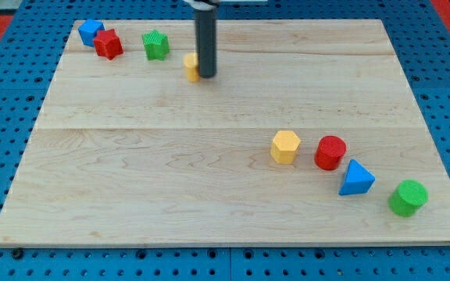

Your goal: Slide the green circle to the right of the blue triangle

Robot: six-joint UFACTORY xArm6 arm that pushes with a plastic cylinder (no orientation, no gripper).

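Note:
The green circle [408,197] stands near the board's lower right corner. The blue triangle [355,179] lies just to its upper left, a small gap apart. My tip [206,76] is far off at the view's top, left of centre, touching the right side of a small yellow block [191,67] that it partly hides. The tip is nowhere near the green circle or the blue triangle.
A red circle [330,152] and a yellow hexagon [285,147] sit up-left of the blue triangle. At the top left are a blue block [90,32], a red star [108,44] and a green star [155,44]. The wooden board [170,172] ends close to the green circle's right.

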